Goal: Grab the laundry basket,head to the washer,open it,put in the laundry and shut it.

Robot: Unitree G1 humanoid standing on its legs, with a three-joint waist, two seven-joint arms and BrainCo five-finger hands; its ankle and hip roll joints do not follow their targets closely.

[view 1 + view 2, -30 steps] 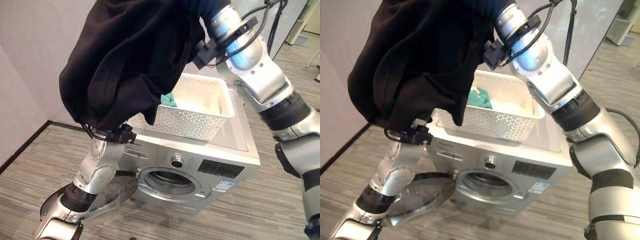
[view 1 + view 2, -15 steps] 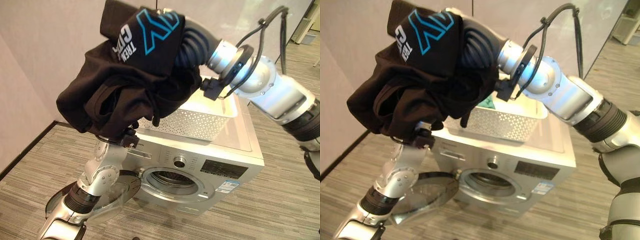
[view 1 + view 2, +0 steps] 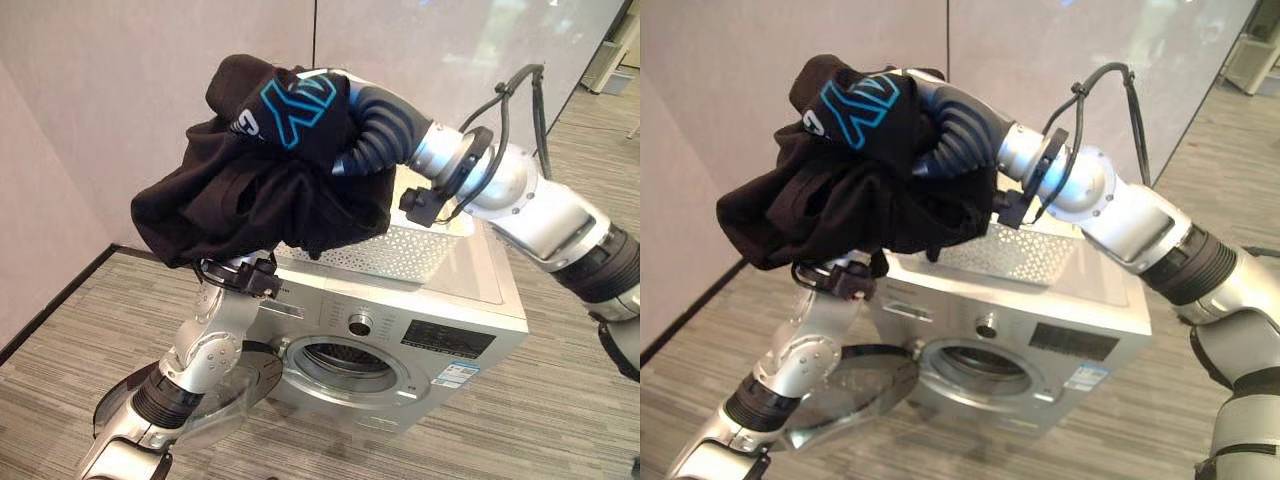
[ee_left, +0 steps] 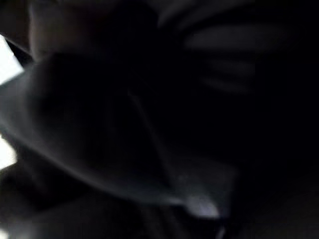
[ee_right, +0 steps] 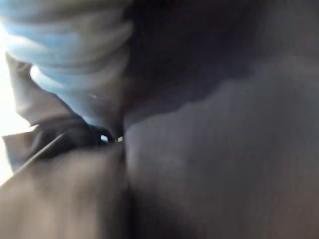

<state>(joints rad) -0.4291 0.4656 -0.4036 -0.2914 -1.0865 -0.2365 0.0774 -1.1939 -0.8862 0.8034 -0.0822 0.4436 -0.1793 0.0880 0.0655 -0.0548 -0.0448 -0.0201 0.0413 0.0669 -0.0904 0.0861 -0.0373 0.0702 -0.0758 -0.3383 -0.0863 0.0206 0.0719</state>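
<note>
A black garment (image 3: 250, 190) with blue print hangs in a bundle above the washer's left front corner. My right hand (image 3: 385, 120) reaches into it from the right, its dark ribbed cover showing and the rest wrapped in cloth. My left arm (image 3: 215, 335) rises from below into the underside of the garment, where its hand is covered. The white perforated laundry basket (image 3: 420, 250) stands on top of the silver washer (image 3: 450, 335), partly hidden behind the garment. The washer's round door (image 3: 215, 395) hangs open to the left, and the drum opening (image 3: 345, 360) is uncovered. Both wrist views show dark cloth from close up.
A grey wall (image 3: 100, 120) runs behind and to the left of the washer. Striped wood-look floor (image 3: 560, 400) lies open to the right and in front. The open door stands behind my left arm, low down.
The garment has come down and gathered into a tighter bundle further from the camera. My right arm swung lower and leftward with it. The left arm stayed under the cloth.
</note>
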